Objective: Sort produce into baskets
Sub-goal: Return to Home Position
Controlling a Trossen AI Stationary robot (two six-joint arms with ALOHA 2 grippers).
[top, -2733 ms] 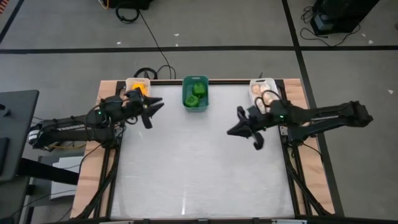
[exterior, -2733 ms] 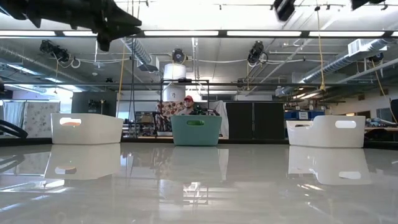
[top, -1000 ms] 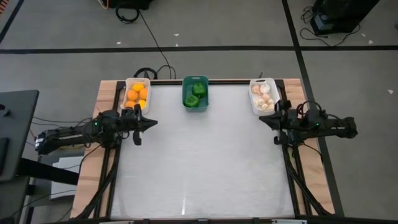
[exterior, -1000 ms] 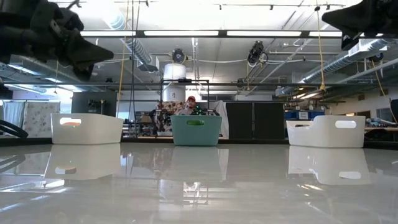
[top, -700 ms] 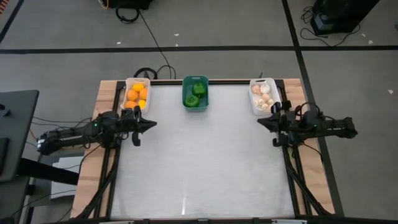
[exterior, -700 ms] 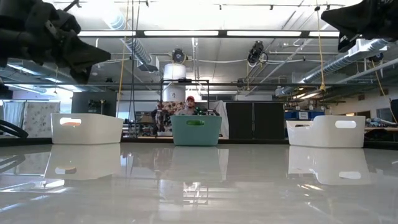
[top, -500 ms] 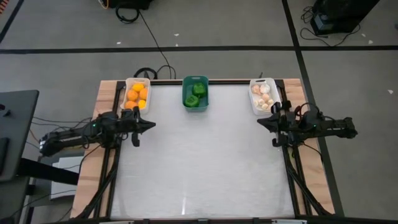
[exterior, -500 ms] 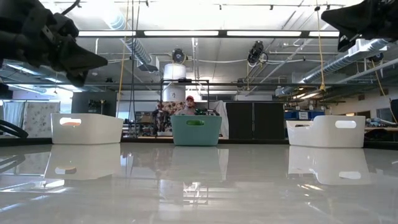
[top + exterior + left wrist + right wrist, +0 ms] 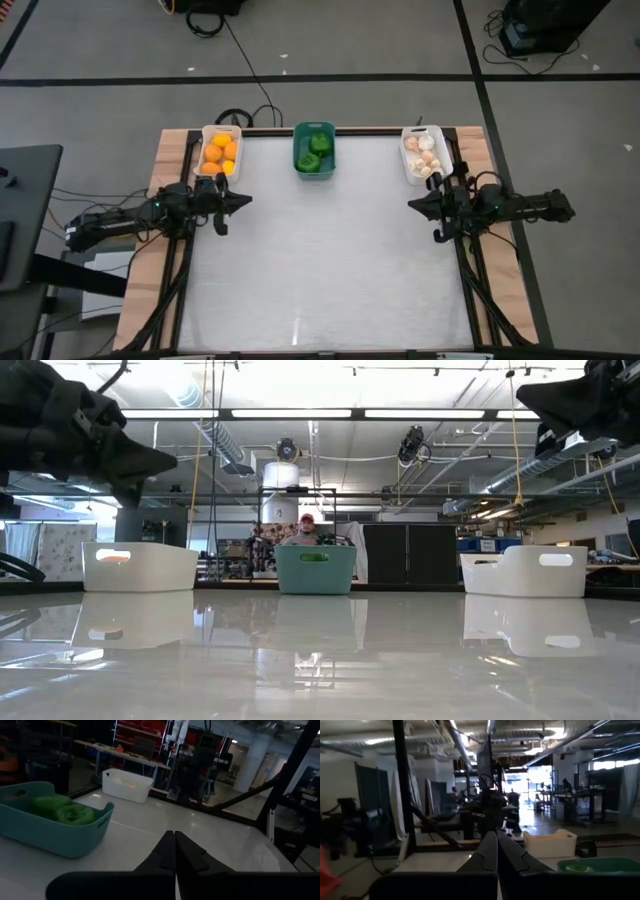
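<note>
Two grippers are seen, both empty and both with their tips pressed fully together. The left gripper (image 9: 243,199) is held above the table's left edge, just beside the near end of the left white basket (image 9: 222,129); the right gripper (image 9: 413,206) is held above the right edge, just beside the near end of the right white basket (image 9: 423,130). Both are raised clear of the surface and pointed inward, toward one another, well apart. In each wrist view the two dark fingers (image 9: 162,855) are shown meeting along a thin seam and tapering to a point. The left arm (image 9: 120,218) and the right arm (image 9: 530,205), dark and jointed, are stretched across the wooden side rails (image 9: 145,290).

One table (image 9: 320,280) is spread between them, its top pale, smooth and so glossy that the baskets are mirrored in it in the low view. Three baskets are lined up along the far edge, well apart: two white, with one teal basket (image 9: 298,150) in the middle. All three are rectangular plastic bins with rounded corners and a slot handle cut in the end wall. Round orange and yellow fruits (image 9: 219,155) are piled in the left white basket, lumpy green peppers (image 9: 316,150) in the teal one, and pale, knobbly bulbs of garlic (image 9: 422,155) in the right white one. Two peppers lie in the teal basket and several items in each white one; an exact count of the latter cannot be made
</note>
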